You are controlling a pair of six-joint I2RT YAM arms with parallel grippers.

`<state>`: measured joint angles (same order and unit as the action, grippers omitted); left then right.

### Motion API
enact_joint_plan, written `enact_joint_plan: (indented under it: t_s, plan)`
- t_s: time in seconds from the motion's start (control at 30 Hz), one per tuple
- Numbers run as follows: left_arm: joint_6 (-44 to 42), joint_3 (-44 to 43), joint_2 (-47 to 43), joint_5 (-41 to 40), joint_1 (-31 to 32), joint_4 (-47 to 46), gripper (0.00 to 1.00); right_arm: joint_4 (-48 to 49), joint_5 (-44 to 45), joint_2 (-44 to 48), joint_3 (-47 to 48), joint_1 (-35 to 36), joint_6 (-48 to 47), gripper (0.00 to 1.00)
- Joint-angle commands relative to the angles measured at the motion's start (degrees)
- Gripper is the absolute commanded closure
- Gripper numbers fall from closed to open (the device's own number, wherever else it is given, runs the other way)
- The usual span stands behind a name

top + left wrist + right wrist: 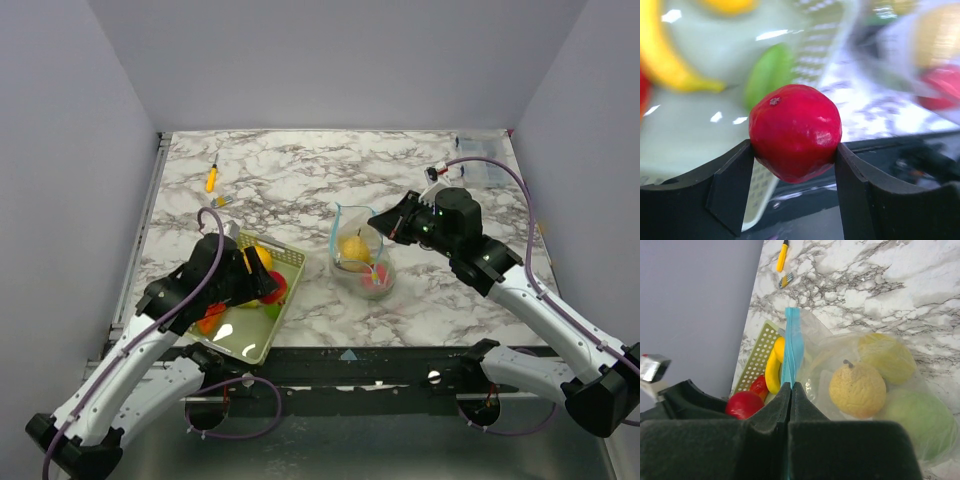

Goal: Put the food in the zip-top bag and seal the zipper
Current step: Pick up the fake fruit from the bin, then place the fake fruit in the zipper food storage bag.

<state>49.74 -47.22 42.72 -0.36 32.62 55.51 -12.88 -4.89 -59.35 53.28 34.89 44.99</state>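
Left wrist: red fruit point(795, 132) clamped in left tool point(794, 152); right wrist: right tool point(791, 388) pinches zipper point(793, 340) at bag point(920, 390) rim.

Glossy red fruit point(795, 132), light-blue zipper point(792, 342), yellow pear point(857, 388), grey-veined white marble table point(300, 170)

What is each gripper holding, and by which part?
Left gripper: round glossy red toy fruit, pinched across its sides. Right gripper: clear plastic bag, pinched at its light-blue zipper strip.

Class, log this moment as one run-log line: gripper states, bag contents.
left gripper: shut on red fruit | right gripper: shut on zipper | zip-top bag: yellow pear inside
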Motion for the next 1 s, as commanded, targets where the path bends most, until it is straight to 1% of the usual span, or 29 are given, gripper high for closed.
enact_joint_plan:
  t_s: [0.0,0.13,0.27,0.43,0.6,0.7,0.8,0.83,0.9,0.97]
  plan:
    - [-8.7,1.1,-5.6,19.6,0.0,-27.2,1.00,0.8,0.1,-0.1,0.6,0.3,0.0,0.99]
    - [-8.6,0.1,-2.1,22.6,-0.1,-37.2,1.00,0.7,-0.2,0.1,1.2,0.3,0.0,0.99]
    - [-5.6,-1.6,6.2,29.6,0.5,-46.7,1.00,0.5,-0.6,0.3,1.4,0.3,0.3,0.99]
    - [-5.4,-7.1,16.1,31.6,2.5,-48.6,1.00,0.4,-0.7,1.1,1.2,0.3,0.8,0.99]
    - [-6.3,-9.7,21.3,29.7,3.5,-50.1,1.00,0.0,0.0,1.8,1.2,0.3,0.7,0.99]
    - [-5.9,-9.9,24.1,29.5,3.7,-50.8,0.96,0.0,-0.2,1.9,1.3,0.3,0.8,0.99]
    - [-5.5,-10.6,26.2,29.5,3.8,-51.4,0.95,0.1,-0.2,1.9,1.2,0.3,0.8,0.99]
    - [-5.5,-11.1,26.7,29.8,3.8,-51.4,0.92,0.1,-0.2,1.9,1.2,0.3,0.8,0.99]
    - [-5.7,-12.7,28.3,30.9,3.9,-50.6,0.83,0.2,-0.2,2.0,1.1,0.3,1.0,0.99]
    - [-6.0,-14.0,29.7,31.7,4.0,-49.3,0.75,0.3,-0.2,2.0,1.1,0.3,1.0,0.99]
